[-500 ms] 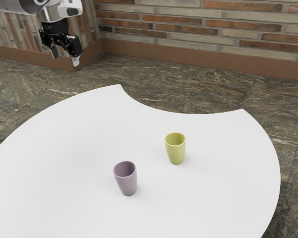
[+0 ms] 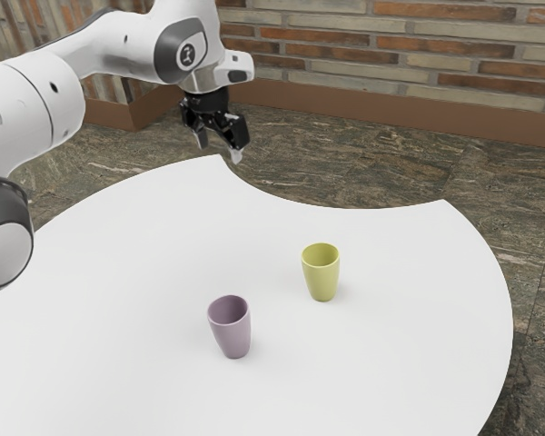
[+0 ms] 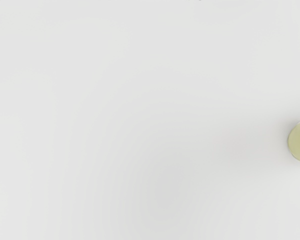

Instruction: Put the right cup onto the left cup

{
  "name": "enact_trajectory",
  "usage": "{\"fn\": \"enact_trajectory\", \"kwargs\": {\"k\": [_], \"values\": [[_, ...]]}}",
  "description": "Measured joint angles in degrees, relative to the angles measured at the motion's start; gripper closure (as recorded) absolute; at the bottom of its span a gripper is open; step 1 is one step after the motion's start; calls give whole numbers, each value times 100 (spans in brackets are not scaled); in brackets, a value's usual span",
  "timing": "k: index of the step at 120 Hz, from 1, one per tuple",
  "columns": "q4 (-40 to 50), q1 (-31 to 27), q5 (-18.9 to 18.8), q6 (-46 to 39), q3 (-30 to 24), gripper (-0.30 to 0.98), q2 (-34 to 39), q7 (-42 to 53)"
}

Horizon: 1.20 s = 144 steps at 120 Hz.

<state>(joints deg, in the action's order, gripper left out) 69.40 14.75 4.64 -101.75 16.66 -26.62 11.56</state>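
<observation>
Gripper (image 2: 219,150) has its 2 black fingers spread, w/ a gap btwn the tips & no cup in it. It hangs up in the air w/ tips down, & in the exterior view it shows nr the table corner on the exterior view's left, where the scooped edge starts. The big white arm (image 2: 118,44) comes in from the exterior view's left, bent, w/ fat round joints.

Both cups stand upright on the white table (image 2: 118,263), well apart from each other & from the gripper. The yellow-green cup (image 2: 322,277) is nearer the scooped edge, on the exterior view's right of the other one. The purple cup (image 2: 233,338) is farther in from that edge, nearer the front of the exterior view. Both have open tops facing up, & neither is in the other, so no stack.

In the wrist view, the cam looks down on plain white tabletop, w/ pt. of the yellow-green cup cut off by the frame, off to one side of the hand.

Past the table there's a dark stone floor (image 2: 372,159), then a brown board (image 2: 391,112) along the foot of a brick wall (image 2: 409,45), w/ orange & grey bricks.
</observation>
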Motion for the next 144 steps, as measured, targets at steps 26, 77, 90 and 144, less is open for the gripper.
{"fn": "enact_trajectory", "kwargs": {"k": [26, 77, 90, 144], "values": [[-37, 292, 388, -529, -412, 2, -492, -393], [1561, 983, 815, -1339, -596, 2, -96, -1493], [1713, 980, 822, -1421, -625, 2, -100, -1706], [620, 947, 766, -1476, -835, 2, -1035, -2260]]}}
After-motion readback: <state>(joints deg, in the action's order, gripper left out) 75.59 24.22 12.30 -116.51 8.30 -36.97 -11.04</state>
